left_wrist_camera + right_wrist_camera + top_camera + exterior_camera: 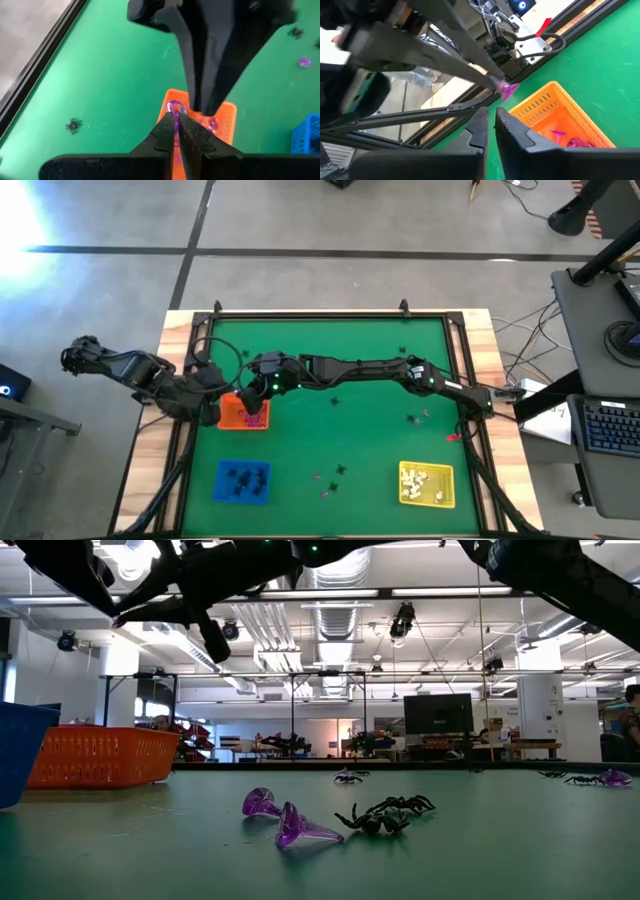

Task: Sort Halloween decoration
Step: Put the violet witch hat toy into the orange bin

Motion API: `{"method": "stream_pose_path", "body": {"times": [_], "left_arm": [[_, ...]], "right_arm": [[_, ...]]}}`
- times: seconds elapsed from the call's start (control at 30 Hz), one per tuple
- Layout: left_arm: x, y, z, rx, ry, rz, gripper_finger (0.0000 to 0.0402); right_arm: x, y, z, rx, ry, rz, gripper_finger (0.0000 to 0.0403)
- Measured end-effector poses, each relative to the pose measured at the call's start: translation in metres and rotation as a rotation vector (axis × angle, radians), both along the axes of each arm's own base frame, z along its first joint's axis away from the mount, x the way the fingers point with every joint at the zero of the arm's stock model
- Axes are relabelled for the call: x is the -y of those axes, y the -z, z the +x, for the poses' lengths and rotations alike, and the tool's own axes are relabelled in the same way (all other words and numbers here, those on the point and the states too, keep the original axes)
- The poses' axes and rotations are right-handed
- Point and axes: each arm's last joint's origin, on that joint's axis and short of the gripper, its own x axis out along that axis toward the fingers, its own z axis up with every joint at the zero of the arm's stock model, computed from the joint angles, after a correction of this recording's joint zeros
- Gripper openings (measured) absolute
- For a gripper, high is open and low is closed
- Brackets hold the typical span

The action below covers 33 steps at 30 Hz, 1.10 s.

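Left gripper [177,120] pinched on purple trinket [174,106] above orange tray [226,112]; right gripper [490,120] nearly closed, empty.

1. An orange tray [232,418] sits near the desk's [370,360] left edge.
2. A blue tray [222,492] lies near the front-left corner.
3. A yellow tray [446,476] lies near the front-right corner.
4. A keyboard [610,428] rests on a separate stand beyond the right edge.

You see a matt green felt-like table mat [370,370]; its edges are pale bare wood [480,330]; the orange tray [555,115] is perforated plastic; the purple trinkets [300,830] look glossy, translucent plastic; the black spider [385,815] shines slightly.
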Motion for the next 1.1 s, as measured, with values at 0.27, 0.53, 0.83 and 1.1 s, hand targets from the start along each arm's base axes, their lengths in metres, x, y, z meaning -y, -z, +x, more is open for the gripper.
{"method": "stream_pose_path", "body": {"times": [0.27,0.53,0.83,1.1], "left_arm": [[-0.001,0.005,-0.004,-0.062,-0.012,-0.006,0.0000],[0.003,0.045,0.000,-0.158,-0.005,-0.069,0.0000],[0.008,0.071,0.010,-0.170,0.020,-0.125,0.0000],[0.012,0.084,0.020,-0.178,-0.118,-0.191,0.0000]], "right_arm": [[0.002,0.004,-0.017,-0.226,0.007,0.004,0.0088],[0.001,0.005,-0.045,-0.504,-0.010,-0.011,0.0106],[0.002,-0.001,-0.070,-0.685,-0.048,-0.076,0.0091],[0.006,-0.001,-0.092,-0.880,-0.099,-0.151,0.0088]]}}
